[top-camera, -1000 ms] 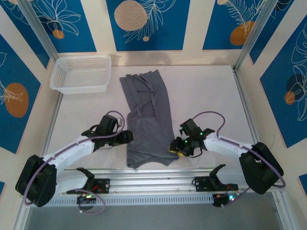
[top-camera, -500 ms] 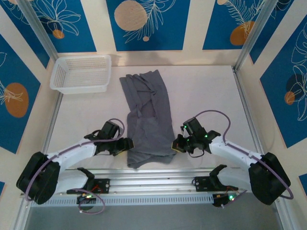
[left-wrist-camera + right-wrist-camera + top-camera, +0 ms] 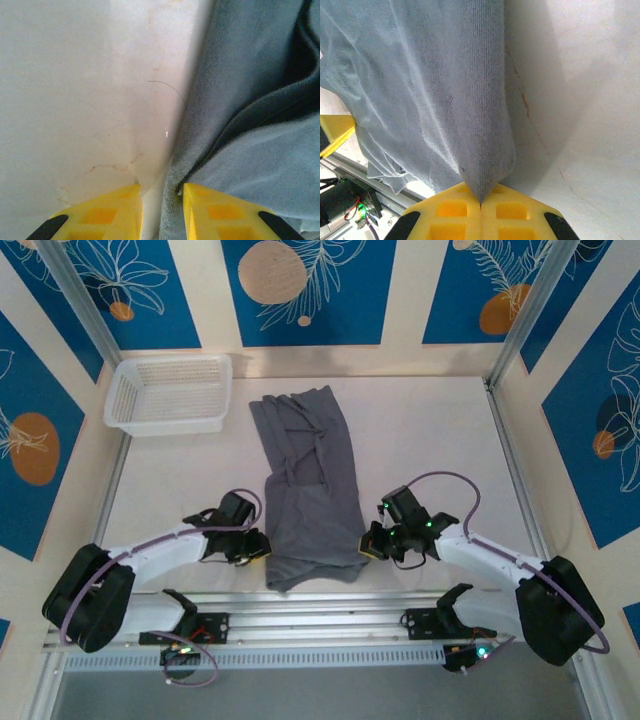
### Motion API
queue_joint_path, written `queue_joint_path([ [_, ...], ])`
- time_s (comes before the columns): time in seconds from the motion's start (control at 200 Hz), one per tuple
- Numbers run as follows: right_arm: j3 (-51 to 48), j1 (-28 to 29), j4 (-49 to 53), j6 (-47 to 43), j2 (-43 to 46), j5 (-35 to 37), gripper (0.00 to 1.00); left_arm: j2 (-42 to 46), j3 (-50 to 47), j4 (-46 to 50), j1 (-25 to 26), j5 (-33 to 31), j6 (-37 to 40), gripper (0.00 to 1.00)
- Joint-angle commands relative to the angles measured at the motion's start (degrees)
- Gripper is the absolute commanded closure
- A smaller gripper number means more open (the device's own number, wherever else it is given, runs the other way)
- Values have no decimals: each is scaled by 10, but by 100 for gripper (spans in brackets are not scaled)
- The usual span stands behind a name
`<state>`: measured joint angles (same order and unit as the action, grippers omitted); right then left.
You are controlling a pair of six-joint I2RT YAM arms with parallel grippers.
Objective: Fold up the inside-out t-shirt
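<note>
Nothing readable in here as far as I can see: no words, numbers or logos. The blue wall panels only have white leaf drawings and orange circles on them, and the inside-out t-shirt is plain grey fabric wherever it shows.
</note>
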<state>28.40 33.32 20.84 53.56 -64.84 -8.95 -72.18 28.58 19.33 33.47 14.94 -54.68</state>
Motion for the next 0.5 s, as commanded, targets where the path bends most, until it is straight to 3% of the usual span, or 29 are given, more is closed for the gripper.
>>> queue_joint_path([
  [0.0, -4, 4, 12, 8, -5, 7, 100, -12, 7, -65, 22, 53, -9, 74],
  [0.49, -1, 5, 12, 11, -16, 9, 100, 15, 6, -7, 23, 29, -9, 69],
])
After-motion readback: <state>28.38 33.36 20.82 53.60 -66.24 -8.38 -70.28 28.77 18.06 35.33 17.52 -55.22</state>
